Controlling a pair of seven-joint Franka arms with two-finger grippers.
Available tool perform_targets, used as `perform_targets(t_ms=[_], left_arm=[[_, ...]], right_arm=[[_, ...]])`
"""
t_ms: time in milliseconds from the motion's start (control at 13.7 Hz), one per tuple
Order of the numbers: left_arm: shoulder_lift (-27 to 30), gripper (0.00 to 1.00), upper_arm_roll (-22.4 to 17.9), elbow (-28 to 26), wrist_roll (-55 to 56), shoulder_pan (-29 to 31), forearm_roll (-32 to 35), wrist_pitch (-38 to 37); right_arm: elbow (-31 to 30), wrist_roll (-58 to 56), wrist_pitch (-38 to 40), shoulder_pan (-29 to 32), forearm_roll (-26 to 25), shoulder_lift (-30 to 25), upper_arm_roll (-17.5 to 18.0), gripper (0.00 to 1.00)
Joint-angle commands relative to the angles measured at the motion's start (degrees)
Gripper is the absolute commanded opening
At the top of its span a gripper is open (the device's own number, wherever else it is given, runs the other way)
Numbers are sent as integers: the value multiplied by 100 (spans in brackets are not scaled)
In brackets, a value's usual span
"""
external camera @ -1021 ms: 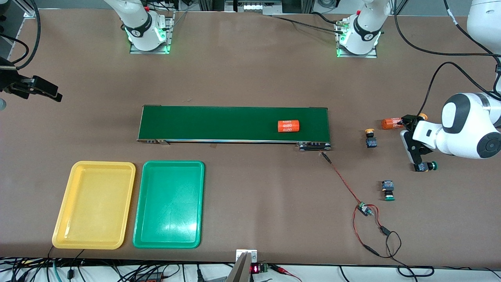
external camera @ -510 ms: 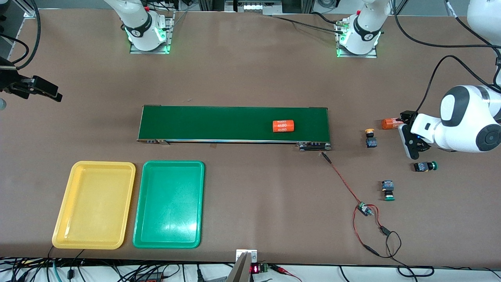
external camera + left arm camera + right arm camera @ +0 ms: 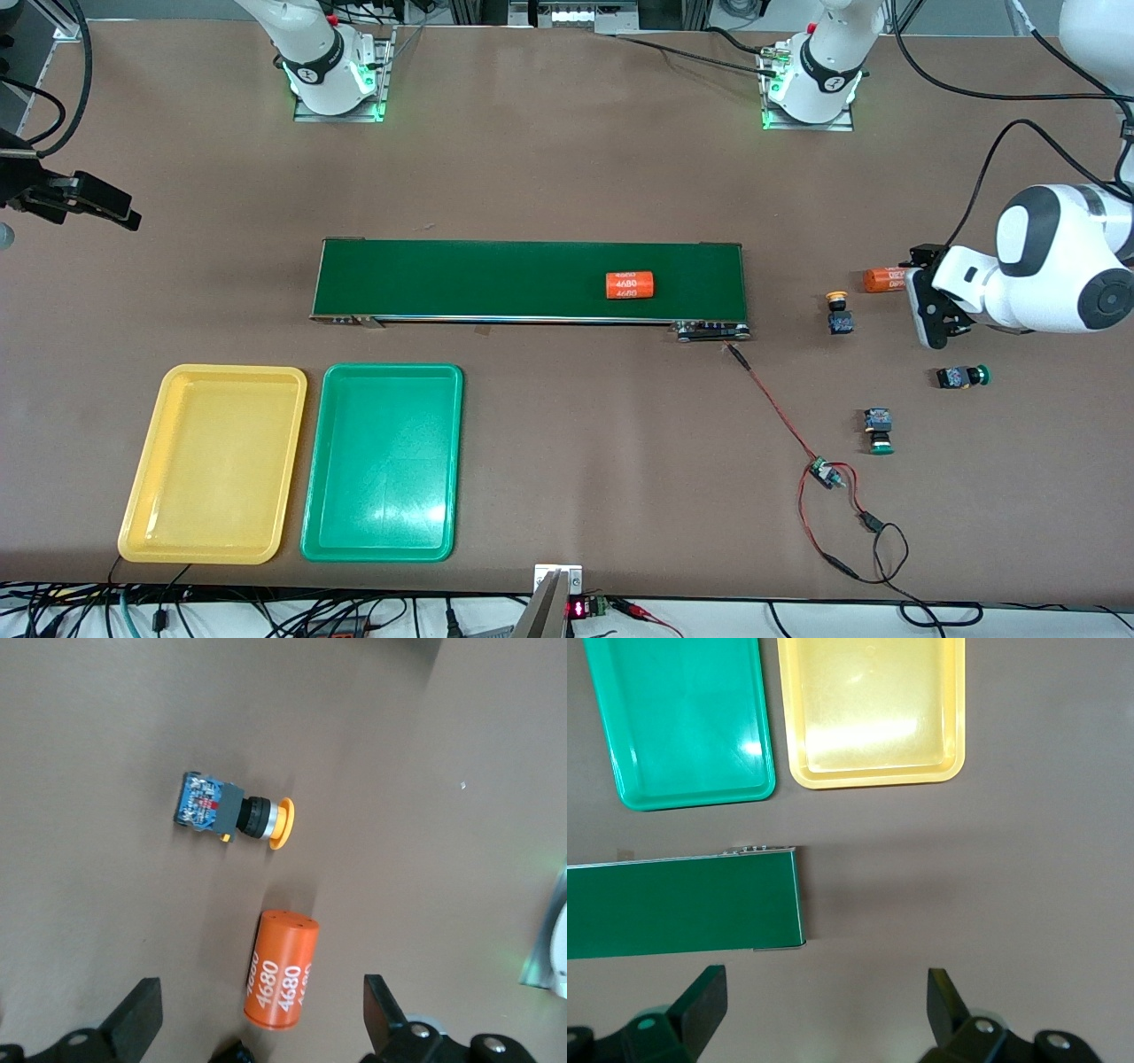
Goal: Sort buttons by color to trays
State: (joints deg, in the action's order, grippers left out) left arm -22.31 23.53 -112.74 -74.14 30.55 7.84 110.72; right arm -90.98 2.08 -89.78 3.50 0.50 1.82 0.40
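Three buttons show in the front view, on the table at the left arm's end. A yellow-capped button lies beside the belt's end and also shows in the left wrist view. Two green-capped buttons lie nearer the camera. The second yellow button is hidden. My left gripper is open and empty, above an orange cylinder. The yellow tray and green tray are empty. My right gripper waits open at the right arm's end.
A long dark-green conveyor belt crosses the table's middle and carries a second orange cylinder. A red and black wire with a small board runs from the belt's end toward the camera.
The cylinder on the belt has moved toward the right arm's end. My left gripper has drawn away from the green button toward the orange cylinder. The right arm has not moved.
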Motion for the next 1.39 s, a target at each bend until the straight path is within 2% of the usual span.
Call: perform_targets(t_ms=[0,365,583,948,1312], left_arm=[[411,100,64,-844,-460,327,-142,677],[648,100,64,-1592,-1593,600,-142,1601],[763,100,64,-1891,-1639,724,-142,1759],[772,100,55,-2410,-1911,750,-142,2664],[640,100,46,-2639,-2086,838,-133,3385]], right_arm=[[63,-6,5,11,99,2,4,100],[63,-6,5,11,99,2,4,100],[63,-6,5,11,99,2,-5,100],[63,-6,5,11,99,2,4,100],[63,-6,5,11,99,2,4,100]])
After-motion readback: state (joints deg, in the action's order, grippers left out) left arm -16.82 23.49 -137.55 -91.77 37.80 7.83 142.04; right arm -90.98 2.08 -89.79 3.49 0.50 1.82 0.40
